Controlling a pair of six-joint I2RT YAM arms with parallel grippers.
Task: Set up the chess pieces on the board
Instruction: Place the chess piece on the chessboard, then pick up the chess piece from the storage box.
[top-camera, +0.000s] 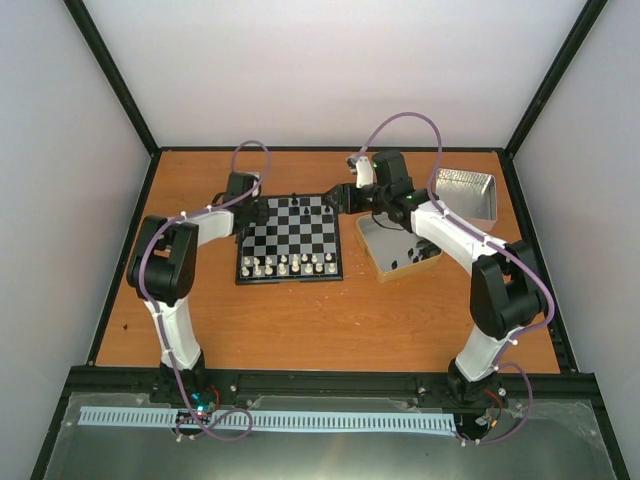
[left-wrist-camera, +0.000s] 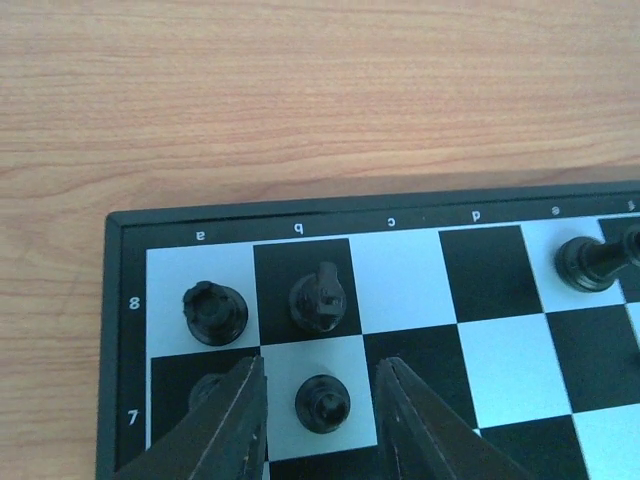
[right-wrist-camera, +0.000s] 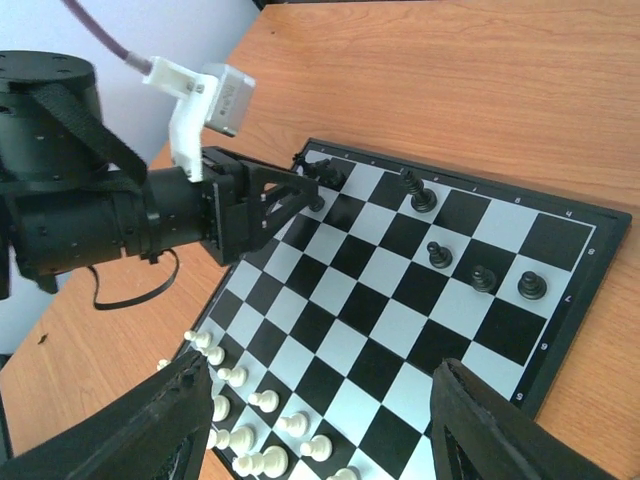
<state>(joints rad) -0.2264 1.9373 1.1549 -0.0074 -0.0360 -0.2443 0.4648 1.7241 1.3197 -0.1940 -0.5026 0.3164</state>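
One black pawn (left-wrist-camera: 322, 403) is found upright near the board's (left-wrist-camera: 400, 290) far-left corner, between the left gripper's (left-wrist-camera: 320, 365) slightly parted jaws, untouched by either. Right gripper (right-wrist-camera: 325, 365) is closing, about half open, empty, by the board's far-right corner.

Bright, even light; faint shadows on the tabletop (top-camera: 300, 320); glare on the tin tray (top-camera: 468, 188); near fingers (right-wrist-camera: 130, 440) blurred.
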